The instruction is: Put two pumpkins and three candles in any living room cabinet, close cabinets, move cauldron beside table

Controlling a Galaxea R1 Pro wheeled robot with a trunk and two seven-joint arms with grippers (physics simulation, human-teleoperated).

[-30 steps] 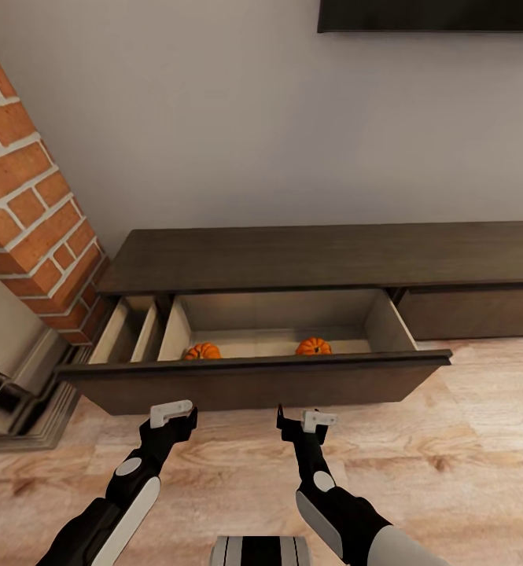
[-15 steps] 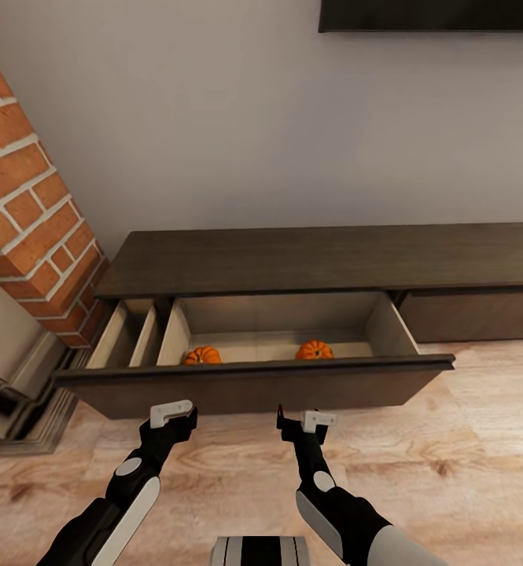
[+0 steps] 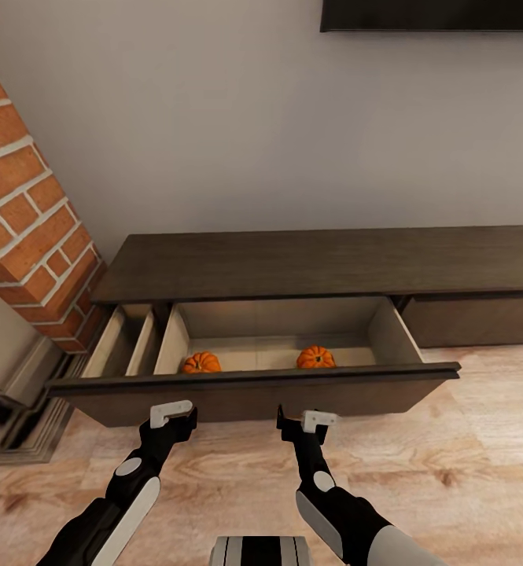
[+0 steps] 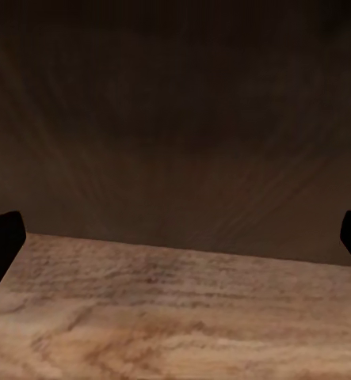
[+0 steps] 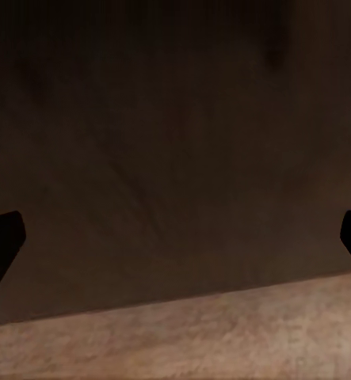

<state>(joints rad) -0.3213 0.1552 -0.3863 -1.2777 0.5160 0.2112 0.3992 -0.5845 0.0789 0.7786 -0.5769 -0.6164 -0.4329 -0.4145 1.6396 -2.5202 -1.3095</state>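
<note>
- The whole head view has slid a touch: the long low dark brown wooden cabinet (image 3: 324, 263) now sits lower and looms a little larger than a second ago, so it's the robot closing in, not the furniture moving.
- Its wide pale-lined drawer (image 3: 253, 389) stands pulled out, dark front panel facing the robot, just as it did a second ago.
- Inside, the two small round orange ribbed pumpkins are right where they were: the left pumpkin (image 3: 201, 362) near the drawer's left end, the right pumpkin (image 3: 316, 357) nearer the middle, well apart from each other.
- No candles can be made out in the part of the drawer that shows; the front panel hides its nearest strip.
- The left gripper (image 3: 172, 414) hangs just short of the drawer front, fingers spread wide and nothing between them; the left wrist view shows dark tips at both edges, with brown panel and pale wooden floor (image 4: 175, 317) ahead.
- The right gripper (image 3: 307, 421) matches it, spread and empty, also facing the panel, close but apart from it.
- The reading: the pumpkin part looks done, and this creep forward suggests a push to shut the drawer, or a closer look, is being lined up.
- The candles and cauldron remain to be dealt with.
</note>
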